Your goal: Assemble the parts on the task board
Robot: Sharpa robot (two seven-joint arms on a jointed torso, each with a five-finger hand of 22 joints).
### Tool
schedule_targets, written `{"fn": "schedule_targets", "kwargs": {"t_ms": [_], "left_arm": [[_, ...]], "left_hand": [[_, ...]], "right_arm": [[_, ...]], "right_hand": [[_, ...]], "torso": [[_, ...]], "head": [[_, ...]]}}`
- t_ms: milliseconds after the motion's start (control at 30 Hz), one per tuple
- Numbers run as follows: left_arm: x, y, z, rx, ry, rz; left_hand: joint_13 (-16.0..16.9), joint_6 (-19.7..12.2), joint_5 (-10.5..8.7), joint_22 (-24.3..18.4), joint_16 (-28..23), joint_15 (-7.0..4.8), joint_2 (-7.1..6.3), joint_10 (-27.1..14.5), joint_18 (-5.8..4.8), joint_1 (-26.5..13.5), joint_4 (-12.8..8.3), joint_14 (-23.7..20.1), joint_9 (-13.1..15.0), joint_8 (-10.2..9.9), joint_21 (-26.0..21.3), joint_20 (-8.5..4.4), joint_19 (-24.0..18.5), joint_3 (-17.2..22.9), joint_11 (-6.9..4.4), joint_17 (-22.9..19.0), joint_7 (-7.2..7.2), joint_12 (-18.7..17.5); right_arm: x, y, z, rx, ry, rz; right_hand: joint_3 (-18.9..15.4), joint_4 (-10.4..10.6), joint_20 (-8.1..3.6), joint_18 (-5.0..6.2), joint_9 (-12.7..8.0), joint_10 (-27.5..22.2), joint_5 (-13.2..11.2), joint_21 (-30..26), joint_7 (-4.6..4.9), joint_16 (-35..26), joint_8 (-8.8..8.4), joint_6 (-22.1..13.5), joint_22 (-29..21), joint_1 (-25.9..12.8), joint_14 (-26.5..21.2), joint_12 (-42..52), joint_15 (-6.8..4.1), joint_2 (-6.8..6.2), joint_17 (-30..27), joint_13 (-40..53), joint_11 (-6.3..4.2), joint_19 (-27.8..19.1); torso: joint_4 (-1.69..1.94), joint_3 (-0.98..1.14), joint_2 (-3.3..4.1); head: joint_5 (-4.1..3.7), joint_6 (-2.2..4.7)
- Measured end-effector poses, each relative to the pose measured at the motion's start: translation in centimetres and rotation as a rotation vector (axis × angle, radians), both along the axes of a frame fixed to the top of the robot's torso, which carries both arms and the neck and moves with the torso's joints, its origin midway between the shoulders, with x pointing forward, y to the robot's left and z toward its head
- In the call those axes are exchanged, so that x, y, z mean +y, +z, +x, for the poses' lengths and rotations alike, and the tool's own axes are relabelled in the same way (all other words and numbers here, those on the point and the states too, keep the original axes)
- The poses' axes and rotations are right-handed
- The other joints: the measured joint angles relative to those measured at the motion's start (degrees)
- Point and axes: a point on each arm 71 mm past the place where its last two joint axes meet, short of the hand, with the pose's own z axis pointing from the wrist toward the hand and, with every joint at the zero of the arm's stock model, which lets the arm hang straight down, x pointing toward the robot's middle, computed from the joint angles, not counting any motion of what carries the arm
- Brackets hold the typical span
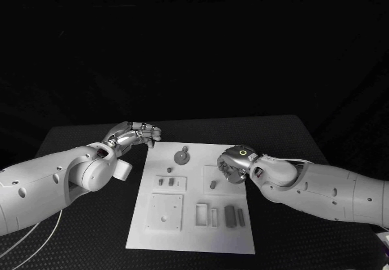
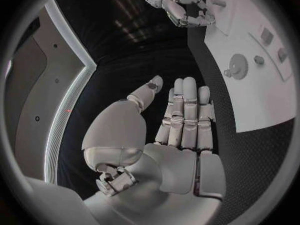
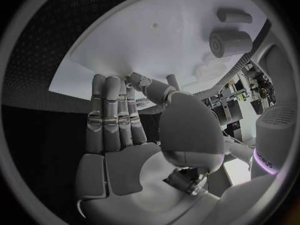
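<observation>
The white task board (image 1: pixel 190 239) lies in the middle of the black table. On it sit a round disc part (image 1: pixel 182 156), a small peg (image 1: pixel 170 169), a short piece (image 1: pixel 212 184) and two dark bars (image 1: pixel 235 216). My left hand (image 1: pixel 135 135) hovers at the board's far left corner; its fingers (image 2: pixel 186 110) are straight and together, thumb apart, holding nothing. My right hand (image 1: pixel 234 164) hangs over the board's right edge beside the short piece. Its fingers (image 3: pixel 111 110) are extended and nothing sits in the palm. The thumb (image 3: pixel 150 87) reaches toward the board (image 3: pixel 156 40).
A raised square plate (image 1: pixel 166 212) and slotted frames (image 1: pixel 206 215) occupy the board's near half. Bare black table (image 1: pixel 89 138) surrounds the board on all sides. The left wrist view shows the disc part (image 2: pixel 237 65) and my right hand (image 2: pixel 181 7) beyond it.
</observation>
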Motion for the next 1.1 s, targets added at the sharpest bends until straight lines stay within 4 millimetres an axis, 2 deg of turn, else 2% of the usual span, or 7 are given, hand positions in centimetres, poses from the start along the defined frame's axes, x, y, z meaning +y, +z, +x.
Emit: {"fn": "schedule_targets", "kwargs": {"t_ms": [167,367,800,1100], "left_arm": [[0.1,0.0,0.1,0.0,0.003,0.002],[0.3,-0.1,0.2,-0.001,0.008,0.004],[0.4,-0.1,0.3,-0.001,0.012,0.005],[0.4,-0.1,0.3,-0.001,0.012,0.005]], "left_hand": [[0.0,0.0,0.0,0.0,0.0,0.0,0.0,0.0,0.01,0.0,0.0,0.0,0.0,0.0,-0.2,0.0,0.0,0.0,0.0,0.0,0.0,0.0],[0.0,0.0,0.0,0.0,0.0,0.0,0.0,0.0,0.0,0.0,0.0,0.0,0.0,0.0,-0.2,0.0,0.0,0.0,-0.01,0.1,0.0,0.0],[0.0,0.0,0.0,0.0,0.0,0.01,0.0,-0.2,0.0,0.0,0.0,0.0,0.0,0.0,-0.2,0.0,0.0,0.0,0.21,0.1,-0.01,0.0],[0.0,0.0,0.0,0.0,0.0,0.01,0.0,-0.4,0.0,0.0,0.0,0.0,0.0,0.0,-0.2,0.0,0.0,0.0,0.06,0.1,-0.02,0.0]], "right_arm": [[-0.1,0.1,0.1,0.001,-0.004,0.002],[-0.2,0.4,0.2,0.008,-0.007,0.0],[-0.1,1.8,0.5,0.013,-0.005,0.011],[-0.3,1.7,0.6,0.032,-0.011,0.011]], "right_hand": [[0.1,0.1,-0.01,0.02,0.0,0.0,0.0,0.0,-0.01,0.0,-0.01,0.0,0.0,0.0,0.2,0.0,-0.2,0.0,0.1,0.0,-0.02,0.0],[0.2,0.1,-0.01,0.18,0.0,0.8,0.0,0.1,-0.02,0.0,-0.11,0.0,0.0,0.0,0.4,0.3,-0.4,-0.01,0.1,1.2,-0.81,0.0],[0.5,0.3,0.0,0.24,0.1,0.7,0.0,0.3,-0.02,0.2,-0.08,0.0,0.0,0.0,0.4,0.2,-0.4,-0.01,0.1,1.1,-0.68,0.0],[0.5,0.4,0.0,0.21,0.2,0.7,0.2,0.3,-0.01,0.2,0.08,0.0,0.1,0.0,0.4,0.2,-0.4,-0.01,0.1,1.3,-0.68,0.0]], "torso": [[0.01,-0.01,-0.01],[0.01,-0.02,-0.02],[-0.01,-0.02,-0.02],[-0.01,-0.03,-0.02]], "head": [[0.02,0.03],[0.1,0.11],[0.11,0.25],[0.01,0.25]]}}
